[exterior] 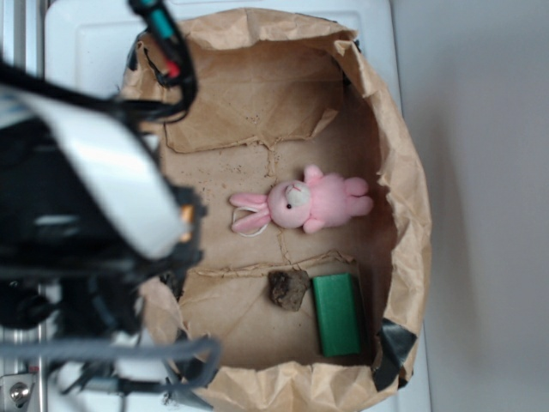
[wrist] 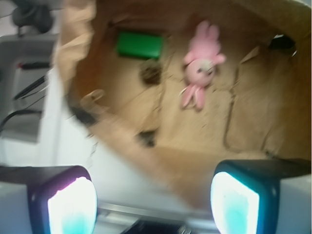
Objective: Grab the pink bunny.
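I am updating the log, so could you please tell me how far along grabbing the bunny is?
Early stage. Nothing is grasped yet: the pink bunny lies untouched in the paper bag. The gripper is open and empty, outside the bag's rim. Left to do: reach in, close on the bunny, lift.

A brown paper bag [exterior: 403, 172], opened wide with crumpled walls, is seen lying on a white surface [exterior: 86, 34]. Inside, a green rectangular block [exterior: 335, 314] is set just right of a small brown lump [exterior: 288, 289].

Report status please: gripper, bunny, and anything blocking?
Gripper open, empty, outside the paper bag. Pink bunny lying on bag floor, untouched. Brown lump and green block apart from it, nothing blocking.
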You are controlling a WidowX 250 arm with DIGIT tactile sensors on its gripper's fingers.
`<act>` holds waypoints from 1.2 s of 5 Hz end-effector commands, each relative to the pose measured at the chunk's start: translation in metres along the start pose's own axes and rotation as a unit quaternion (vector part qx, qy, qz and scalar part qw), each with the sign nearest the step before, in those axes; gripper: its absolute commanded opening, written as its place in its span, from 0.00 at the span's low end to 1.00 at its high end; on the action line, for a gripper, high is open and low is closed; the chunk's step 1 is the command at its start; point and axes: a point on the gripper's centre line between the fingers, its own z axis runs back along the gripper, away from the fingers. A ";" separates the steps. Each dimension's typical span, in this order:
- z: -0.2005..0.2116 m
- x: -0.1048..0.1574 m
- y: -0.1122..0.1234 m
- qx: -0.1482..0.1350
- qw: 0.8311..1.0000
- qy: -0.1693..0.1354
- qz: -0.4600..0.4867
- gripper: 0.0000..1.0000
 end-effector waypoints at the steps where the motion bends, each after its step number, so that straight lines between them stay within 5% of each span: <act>1: -0.037 0.019 0.043 0.047 0.999 -0.013 0.009 1.00; 2: -0.051 0.028 0.051 0.094 0.995 0.005 0.034 1.00; 5: -0.051 0.028 0.051 0.094 0.995 0.005 0.034 1.00; 6: -0.065 0.041 0.054 0.048 0.998 -0.024 0.046 1.00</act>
